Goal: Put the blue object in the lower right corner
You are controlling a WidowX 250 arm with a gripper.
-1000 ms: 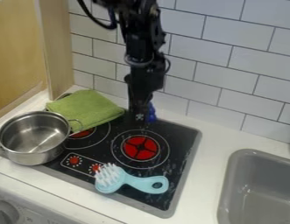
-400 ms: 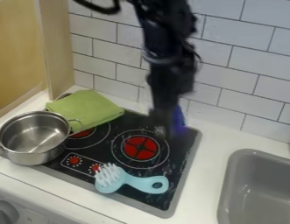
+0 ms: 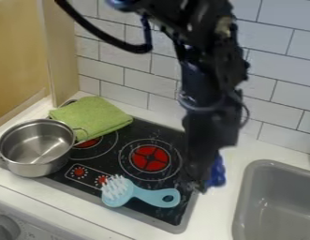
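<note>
1. Thing in question: the knobbly blue object [image 3: 217, 172], small, glossy in part, located immediately right of the black robot fingers [image 3: 195, 176] as the camera sees it. Its longer dimension appears to run roughly up and down in the view; the exact outline is partly hidden.

2. State of the fingers: judged to be clenched on the blue object, which sits tight against their tips with no separation noted. The precise contact is not visible.

3. Governing relation: the lower right corner [image 3: 180, 228] of the black glass stove top [image 3: 143, 125] lies nearer the camera than the fingers and slightly to their left. The blue object appears against the white table [image 3: 223, 218], outside the stove's right border in the view. Its height above the surface cannot be determined.

4. Step in hand: assessed as carrying, with placement outstanding. If the stove's corner is the one intended, the coming move calls for travel toward the camera, a slight leftward correction, then lowering and release.

5. Hazard: the light blue plastic brush [image 3: 145, 193] with white bristles has its handle just left of that route. Excess leftward travel could knock it; too little could leave the object on the table.
</note>
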